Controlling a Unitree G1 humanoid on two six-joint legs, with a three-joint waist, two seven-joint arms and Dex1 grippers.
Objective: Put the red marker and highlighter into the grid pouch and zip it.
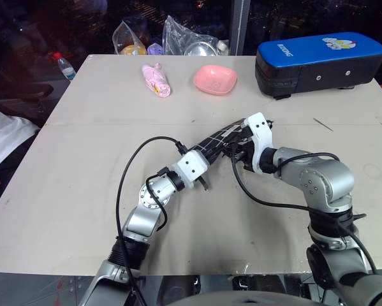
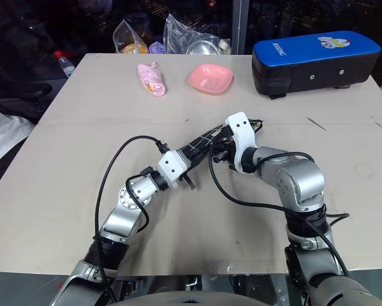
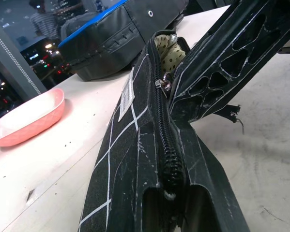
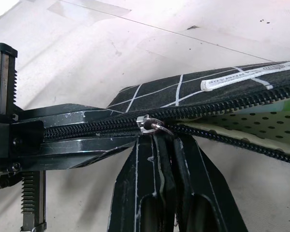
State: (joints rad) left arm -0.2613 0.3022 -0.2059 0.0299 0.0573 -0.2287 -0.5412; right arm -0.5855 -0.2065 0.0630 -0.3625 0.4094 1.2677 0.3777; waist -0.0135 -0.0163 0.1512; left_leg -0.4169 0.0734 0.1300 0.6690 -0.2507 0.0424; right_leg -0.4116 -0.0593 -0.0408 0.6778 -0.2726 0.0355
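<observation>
Two grippers are meeting over the middle of the table (image 1: 63,191), both working on the pouch (image 1: 217,141), which is being held up off the tabletop between them. Nearest the robot, the left gripper (image 3: 166,203) is clamping the closed end of the pouch, its fingers (image 3: 210,193) pressed tight on either side of the zipped teeth. Just beyond it along the zipper, the right gripper (image 4: 166,145) is pinched shut on the zipper pull (image 4: 149,126), coming at the pouch from the side opposite the white label (image 4: 246,77). Behind the slider the teeth are lying closed toward the left gripper; past the slider the zipper is still gaping, showing a pale dotted lining (image 4: 246,123) at the pouch's far end. The marker and highlighter cannot be made out. Farther off, beyond the pouch's open end and toward the far edge of the table, a pink bowl (image 1: 214,79) is sitting, with a pink toy (image 1: 156,80) lying to the bowl's left. To the right of the pouch's far end, a case (image 1: 321,60) with a blue top is resting near the table's far right corner. Behind the bowl, at the very back edge, some clear plastic bags (image 1: 178,35) are bunching together, and a bottle (image 1: 64,65) is standing off the far left corner.
</observation>
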